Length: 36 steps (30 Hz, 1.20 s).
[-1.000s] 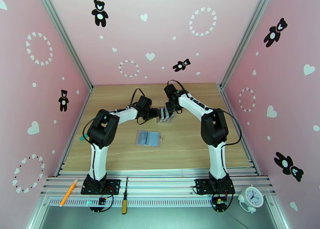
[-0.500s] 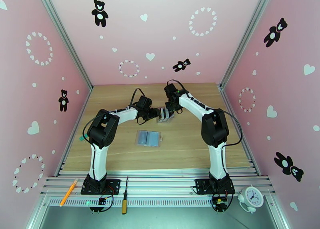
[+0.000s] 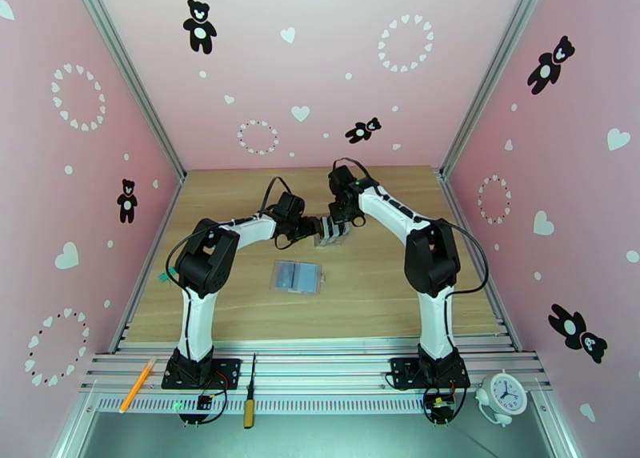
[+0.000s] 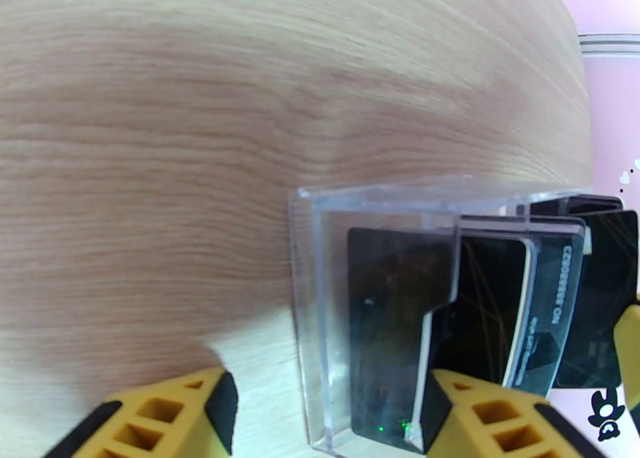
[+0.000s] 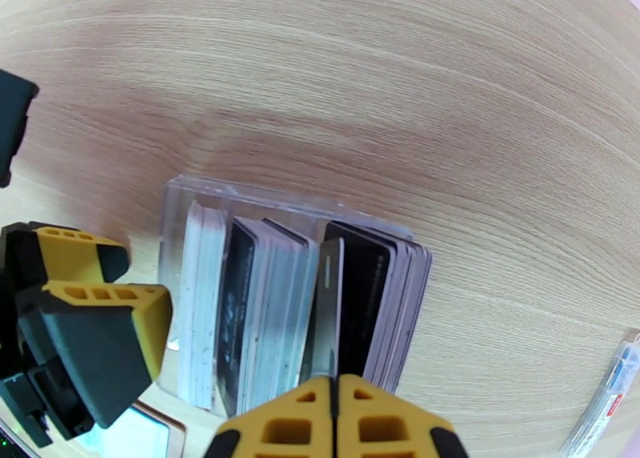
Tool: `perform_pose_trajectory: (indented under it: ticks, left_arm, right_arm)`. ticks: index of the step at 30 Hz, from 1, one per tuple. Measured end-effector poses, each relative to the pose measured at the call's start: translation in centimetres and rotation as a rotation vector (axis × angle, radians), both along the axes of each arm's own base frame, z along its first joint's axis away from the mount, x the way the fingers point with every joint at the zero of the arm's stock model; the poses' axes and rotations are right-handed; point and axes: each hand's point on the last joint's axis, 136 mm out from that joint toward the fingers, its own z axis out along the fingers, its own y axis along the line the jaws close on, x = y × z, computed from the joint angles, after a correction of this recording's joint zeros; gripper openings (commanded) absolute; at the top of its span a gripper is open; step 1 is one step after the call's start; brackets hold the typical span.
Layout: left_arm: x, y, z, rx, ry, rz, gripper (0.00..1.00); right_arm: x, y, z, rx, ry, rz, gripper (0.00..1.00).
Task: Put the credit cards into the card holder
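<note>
A clear rack [image 3: 331, 232] stands mid-table with several dark credit cards [image 5: 364, 307] upright in it. From above, my right gripper [image 5: 334, 407] is shut on the top edge of one thin credit card [image 5: 327, 307] near the rack's middle. My left gripper [image 4: 324, 403] is open at the rack's left end [image 4: 320, 323], with the end wall and the nearest black card [image 4: 392, 331] between its yellow fingers [image 4: 172, 411]. Nearer to me the card holder [image 3: 297, 276] lies open and flat, its bluish-grey sleeves facing up. A corner of it [image 5: 154, 435] peeks in below the left gripper.
Bare wooden table [image 3: 240, 195] surrounds the rack, and pink walls close it in on three sides. An orange pencil [image 3: 138, 385], a screwdriver [image 3: 250, 401] and a small white clock [image 3: 503, 391] lie on the metal rail by the arm bases.
My right gripper's fingers have closed onto a card in the rack. Both arms have stayed almost where they were, and the left gripper has kept its opening.
</note>
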Motion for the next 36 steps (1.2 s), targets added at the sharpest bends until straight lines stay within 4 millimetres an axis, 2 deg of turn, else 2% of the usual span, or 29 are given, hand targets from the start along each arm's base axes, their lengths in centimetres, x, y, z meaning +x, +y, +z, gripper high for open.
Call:
perform_pose_trajectory:
  ticks: [12, 18, 25, 29, 36]
  left_arm:
    - [-0.2, 0.1, 0.7, 0.006, 0.008, -0.001, 0.66]
    - [-0.5, 0.3, 3.5, -0.002, -0.022, -0.005, 0.66]
    - [-0.7, 1.2, 7.9, 0.013, -0.107, -0.008, 0.66]
    - [-1.3, 2.3, 8.9, 0.041, -0.138, -0.009, 0.66]
    - [-4.9, 5.6, 6.9, 0.145, -0.094, -0.017, 0.67]
  right_arm:
    - [-1.2, 1.1, 4.3, 0.144, -0.037, -0.004, 0.03]
    - [-2.6, 1.6, 6.1, 0.241, -0.053, -0.017, 0.03]
    - [-4.9, 2.0, 7.4, 0.384, -0.058, -0.043, 0.03]
    - [-6.4, 2.8, 7.4, 0.501, -0.038, -0.061, 0.03]
    - [-8.6, 4.3, 5.6, 0.689, 0.033, -0.096, 0.01]
